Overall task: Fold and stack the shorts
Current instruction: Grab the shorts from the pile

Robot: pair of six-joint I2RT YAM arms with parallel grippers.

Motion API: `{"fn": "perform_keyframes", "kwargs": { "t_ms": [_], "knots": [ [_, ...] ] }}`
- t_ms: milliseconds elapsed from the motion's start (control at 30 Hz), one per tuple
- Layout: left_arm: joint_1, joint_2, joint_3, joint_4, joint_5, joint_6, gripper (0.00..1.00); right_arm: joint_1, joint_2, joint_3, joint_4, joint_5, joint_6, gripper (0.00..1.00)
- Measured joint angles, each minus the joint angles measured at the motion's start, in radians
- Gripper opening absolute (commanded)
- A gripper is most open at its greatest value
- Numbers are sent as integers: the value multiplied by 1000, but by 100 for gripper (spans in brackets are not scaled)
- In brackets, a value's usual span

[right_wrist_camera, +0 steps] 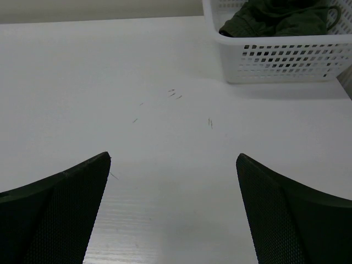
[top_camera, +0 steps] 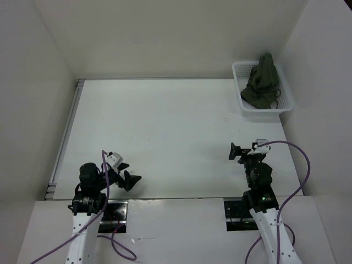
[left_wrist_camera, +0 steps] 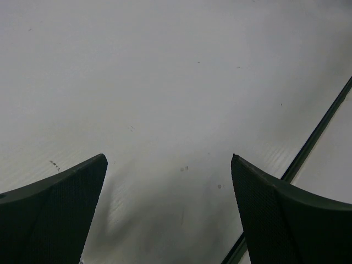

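The dark olive-green shorts [top_camera: 262, 81] lie bunched in a heap inside the white mesh basket [top_camera: 285, 106] at the far right of the table. They also show at the top of the right wrist view [right_wrist_camera: 275, 19], inside the basket [right_wrist_camera: 286, 58]. My left gripper [top_camera: 130, 180] is open and empty, low over the table near the left front edge; its jaws stand wide apart in the left wrist view [left_wrist_camera: 169, 159]. My right gripper [top_camera: 235, 151] is open and empty at the right front, well short of the basket; its jaws stand wide apart [right_wrist_camera: 173, 157].
White walls close in the white table [top_camera: 165, 126] on the left, back and right. A metal rail [top_camera: 66, 132] runs along the table's left edge. A dark seam [left_wrist_camera: 308, 146] crosses the left wrist view. Purple cables trail from both arms.
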State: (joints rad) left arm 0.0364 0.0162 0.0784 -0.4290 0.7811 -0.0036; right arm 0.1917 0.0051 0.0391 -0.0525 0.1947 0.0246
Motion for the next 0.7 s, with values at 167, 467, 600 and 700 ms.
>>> {"fn": "perform_keyframes", "kwargs": {
  "t_ms": [167, 467, 600, 700],
  "knots": [
    [0, 0, 0, 3, 8, 0, 100, 0, 0, 0, 0, 0, 0, 100],
    [-2, 0, 0, 155, -8, -1, 100, -2, 0, 14, 31, -262, -355, 100],
    [-3, 9, 20, 403, -197, -1, 100, -4, 0, 66, 17, -518, -838, 100],
    [-8, 70, 137, 413, -309, 0, 100, -4, 14, 75, 153, -547, -928, 100]
  ]
}}
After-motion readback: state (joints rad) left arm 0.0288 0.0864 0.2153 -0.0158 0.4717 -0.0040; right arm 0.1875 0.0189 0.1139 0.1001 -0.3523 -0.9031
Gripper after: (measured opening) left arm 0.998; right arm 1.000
